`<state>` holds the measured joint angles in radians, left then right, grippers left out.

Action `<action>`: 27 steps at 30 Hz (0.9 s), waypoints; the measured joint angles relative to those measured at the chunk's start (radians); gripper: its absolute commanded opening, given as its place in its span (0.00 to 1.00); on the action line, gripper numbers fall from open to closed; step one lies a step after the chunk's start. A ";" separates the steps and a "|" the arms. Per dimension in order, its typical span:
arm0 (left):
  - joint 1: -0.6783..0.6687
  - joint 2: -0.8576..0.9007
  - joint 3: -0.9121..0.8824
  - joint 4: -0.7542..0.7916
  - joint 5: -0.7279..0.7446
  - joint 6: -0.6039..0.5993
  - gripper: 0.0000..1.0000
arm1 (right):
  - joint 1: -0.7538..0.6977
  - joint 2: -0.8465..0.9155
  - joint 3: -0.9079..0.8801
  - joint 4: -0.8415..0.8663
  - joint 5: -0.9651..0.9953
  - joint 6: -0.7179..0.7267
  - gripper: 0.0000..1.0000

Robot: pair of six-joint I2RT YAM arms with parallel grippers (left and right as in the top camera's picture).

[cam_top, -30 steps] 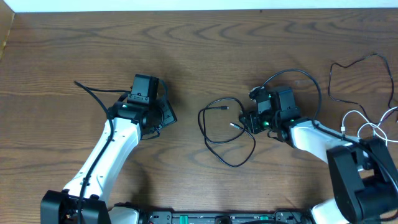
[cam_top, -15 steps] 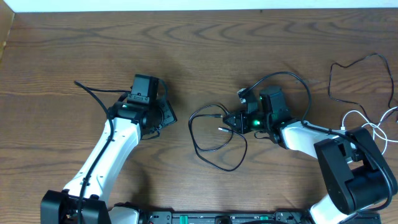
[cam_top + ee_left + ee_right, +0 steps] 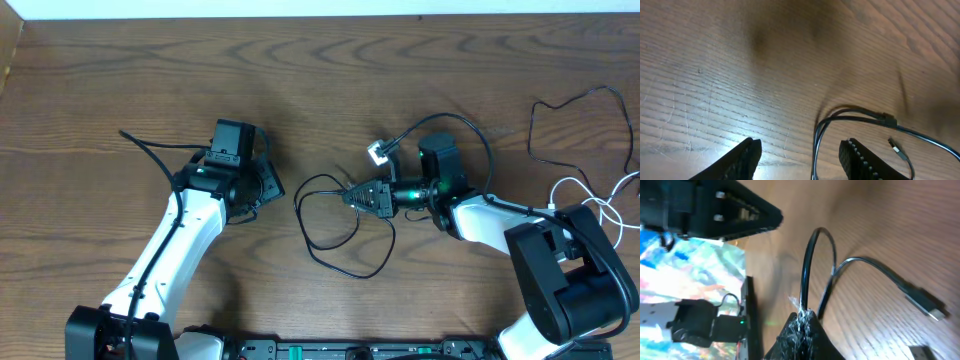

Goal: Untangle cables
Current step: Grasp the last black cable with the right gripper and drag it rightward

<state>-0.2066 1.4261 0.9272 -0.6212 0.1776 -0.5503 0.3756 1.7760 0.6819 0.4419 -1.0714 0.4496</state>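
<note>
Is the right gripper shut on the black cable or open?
Shut on it. In the right wrist view the fingertips of the right gripper meet, pinching the black cable.

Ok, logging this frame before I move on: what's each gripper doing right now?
Left gripper: open, holding nothing.
Right gripper: shut on the black cable.

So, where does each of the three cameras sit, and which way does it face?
Overhead: above the table, facing straight down; both arms show.
Left wrist: on the left gripper, facing the table past its open fingers.
Right wrist: on the right gripper, tilted sideways; fingers shut on the black cable.
Shared: that cable, in all three.
</note>
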 measured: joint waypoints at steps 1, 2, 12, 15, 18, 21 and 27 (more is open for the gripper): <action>0.000 0.000 0.000 0.000 0.000 0.000 0.55 | 0.000 0.000 0.000 0.010 -0.009 0.007 0.01; 0.000 0.000 0.000 0.000 0.000 0.000 0.56 | 0.000 0.001 -0.004 0.069 -0.021 0.026 0.01; 0.000 0.000 0.000 -0.003 0.000 0.000 0.55 | -0.098 0.006 0.032 0.824 -0.064 0.403 0.02; 0.000 0.000 0.000 -0.003 0.000 0.000 0.55 | -0.166 -0.001 0.110 0.693 -0.061 0.491 0.01; 0.000 0.000 0.000 -0.003 0.000 0.000 0.55 | -0.210 -0.013 0.187 0.394 -0.051 0.470 0.02; 0.000 0.000 0.000 -0.004 0.004 0.000 0.55 | -0.229 -0.016 0.248 0.167 -0.018 0.412 0.02; 0.000 0.000 0.000 -0.003 0.009 -0.001 0.55 | -0.249 -0.030 0.477 -0.483 0.125 0.150 0.01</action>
<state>-0.2062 1.4261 0.9276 -0.6243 0.1864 -0.5510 0.1261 1.7462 1.1587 -0.0414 -0.9463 0.5991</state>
